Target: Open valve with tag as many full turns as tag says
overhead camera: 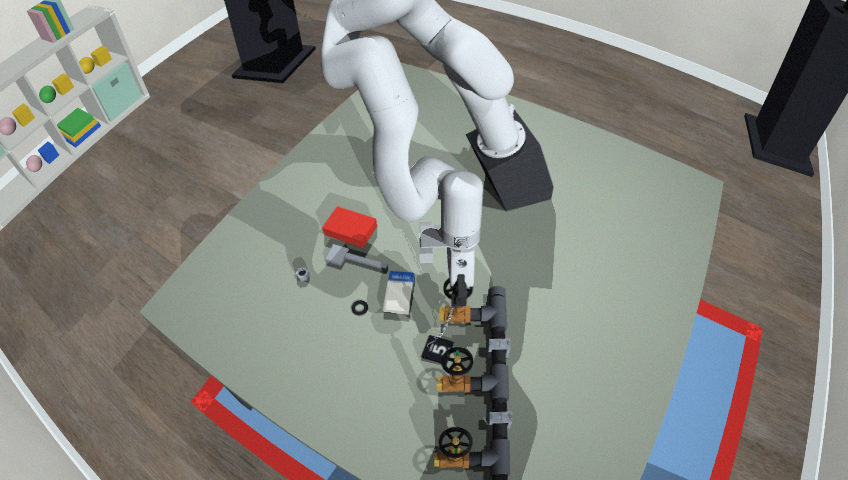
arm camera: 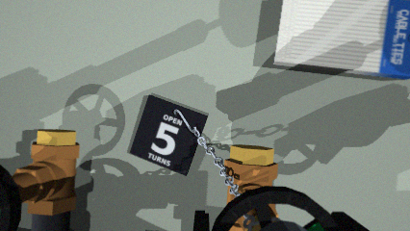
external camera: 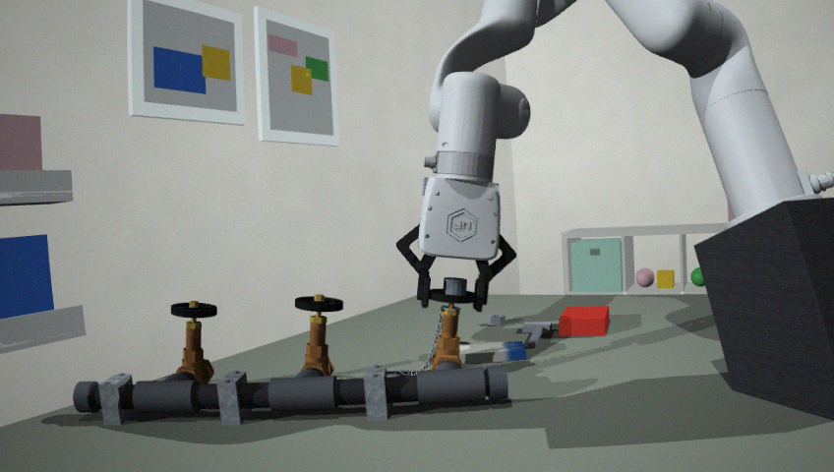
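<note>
Three brass valves with black handwheels stand on a dark pipe point(overhead camera: 496, 380) point(external camera: 304, 392). The far valve point(overhead camera: 455, 313) point(external camera: 446, 344) point(arm camera: 251, 170) has a chain to a black tag point(overhead camera: 437, 349) point(arm camera: 166, 135) that reads "OPEN 5 TURNS". My gripper point(overhead camera: 457, 290) point(external camera: 450, 297) points straight down over this valve and is shut on its handwheel point(external camera: 450, 295) point(arm camera: 269, 207). The middle valve point(overhead camera: 455, 364) point(external camera: 318, 333) and the near valve point(overhead camera: 455, 446) point(external camera: 193, 338) stand apart from the gripper; the middle valve's brass body also shows in the wrist view point(arm camera: 48, 178).
A box of cable ties point(overhead camera: 399, 292) point(external camera: 494, 350) point(arm camera: 337, 36) lies left of the tagged valve. A grey tool point(overhead camera: 354, 258), a red box point(overhead camera: 349, 226) point(external camera: 583, 321), a nut point(overhead camera: 304, 276) and a black ring point(overhead camera: 359, 302) lie further left. The arm's dark base point(overhead camera: 516, 169) point(external camera: 772, 304) stands behind.
</note>
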`<state>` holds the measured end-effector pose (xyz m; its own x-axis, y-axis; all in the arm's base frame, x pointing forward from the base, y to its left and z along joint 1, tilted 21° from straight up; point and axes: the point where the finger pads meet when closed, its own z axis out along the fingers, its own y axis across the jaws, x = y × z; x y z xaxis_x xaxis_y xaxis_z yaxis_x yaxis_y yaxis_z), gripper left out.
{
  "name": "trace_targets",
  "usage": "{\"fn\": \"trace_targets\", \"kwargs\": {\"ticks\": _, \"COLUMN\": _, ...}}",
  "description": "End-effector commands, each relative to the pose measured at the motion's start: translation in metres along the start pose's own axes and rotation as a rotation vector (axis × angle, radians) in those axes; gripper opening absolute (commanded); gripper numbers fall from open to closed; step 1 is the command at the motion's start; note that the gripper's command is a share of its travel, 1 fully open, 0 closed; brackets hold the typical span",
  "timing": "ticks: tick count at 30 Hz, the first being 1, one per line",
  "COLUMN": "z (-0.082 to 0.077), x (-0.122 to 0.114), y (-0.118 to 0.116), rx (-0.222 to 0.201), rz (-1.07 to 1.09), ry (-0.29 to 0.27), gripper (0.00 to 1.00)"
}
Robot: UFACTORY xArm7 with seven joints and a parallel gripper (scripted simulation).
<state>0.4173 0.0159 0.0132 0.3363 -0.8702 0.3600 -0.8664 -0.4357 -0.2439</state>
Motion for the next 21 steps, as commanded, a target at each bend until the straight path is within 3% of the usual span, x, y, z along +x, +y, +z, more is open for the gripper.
{"fn": "trace_targets", "kwargs": {"ticks": 1, "z": -0.0009, "x": -0.0001, "y": -0.0011, "rx": -0.015, "rz": -0.279, "ry": -0.015, "gripper": 0.0}}
{"fn": "trace_targets", "kwargs": {"ticks": 5, "z": -0.0009, "x": -0.0001, "y": -0.0011, "rx": -0.011, "rz": -0.366, "ry": -0.014, "gripper": 0.0}}
{"fn": "trace_targets", "kwargs": {"ticks": 6, "z": -0.0009, "x": -0.0001, "y": -0.0011, "rx": -0.014, "rz": -0.493, "ry": -0.018, "gripper": 0.0}}
{"fn": "trace_targets", "kwargs": {"ticks": 21, "z": -0.0009, "x": -0.0001, "y": -0.0011, "rx": 0.022, "rz": -1.082, "ry": 0.008, "gripper": 0.0}}
